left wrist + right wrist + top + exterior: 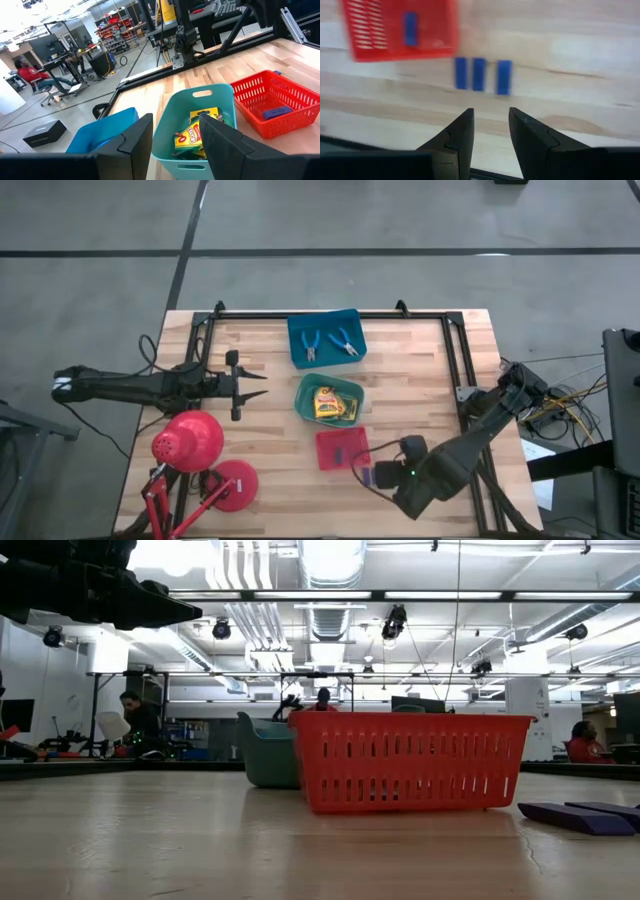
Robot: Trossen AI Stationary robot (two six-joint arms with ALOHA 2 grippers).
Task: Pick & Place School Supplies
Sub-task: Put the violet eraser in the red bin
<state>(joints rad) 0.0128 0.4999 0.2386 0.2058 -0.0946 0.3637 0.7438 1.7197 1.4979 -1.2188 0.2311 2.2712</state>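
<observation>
Three dark blue blocks (479, 74) lie side by side on the wood just beside the red tray (370, 47), which holds a fourth block (410, 28). My right gripper (491, 120) is open and hovers near these blocks (365, 479), touching nothing. The green tray (305, 405) holds the yellow-and-green boxes (192, 135). In the blue tray (298, 330), at the far side, lie two blue-handled tools (326, 343). My left gripper (252, 383) is open above the table's left part, pointing toward the green tray.
A red desk lamp (188, 442) with its round base (232, 485) stands at the near left corner, close under my left arm. A black frame (455, 350) runs along the table's far and right sides. Bare wood lies between the trays and the right rail.
</observation>
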